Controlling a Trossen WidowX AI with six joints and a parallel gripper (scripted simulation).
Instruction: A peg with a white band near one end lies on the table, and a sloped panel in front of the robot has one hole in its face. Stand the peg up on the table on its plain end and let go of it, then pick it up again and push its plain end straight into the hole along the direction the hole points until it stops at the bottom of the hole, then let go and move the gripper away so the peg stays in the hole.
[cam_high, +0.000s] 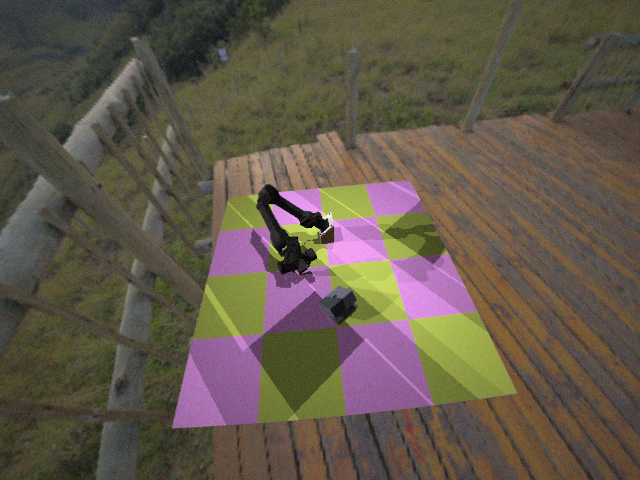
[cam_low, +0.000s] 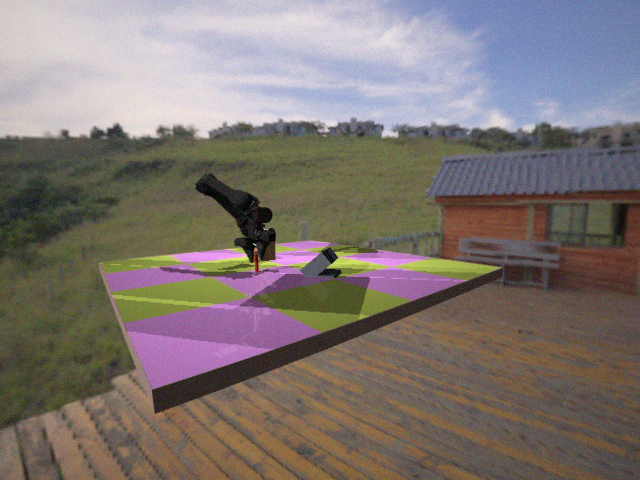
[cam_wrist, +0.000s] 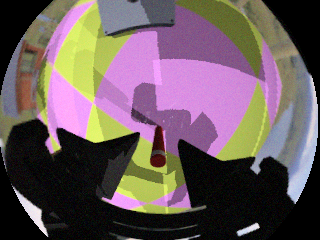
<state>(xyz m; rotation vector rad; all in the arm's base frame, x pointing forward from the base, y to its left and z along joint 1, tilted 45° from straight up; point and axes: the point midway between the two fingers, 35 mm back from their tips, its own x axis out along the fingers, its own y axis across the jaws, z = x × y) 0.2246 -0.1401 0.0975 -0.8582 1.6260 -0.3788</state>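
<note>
On checkered table (cam_low: 170, 361), upright red peg (cam_wrist: 159, 150) stands between half-closed, non-gripping jaws.

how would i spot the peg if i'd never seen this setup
Find the purple and green checkered table on the wooden deck, then the black arm near its far side. Directly under the end effector stands the peg: a thin red upright stick, unlike the squat grey sloped panel beside it.

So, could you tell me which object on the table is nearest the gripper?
The upright red peg, between the fingers; the grey sloped panel sits farther ahead.
</note>
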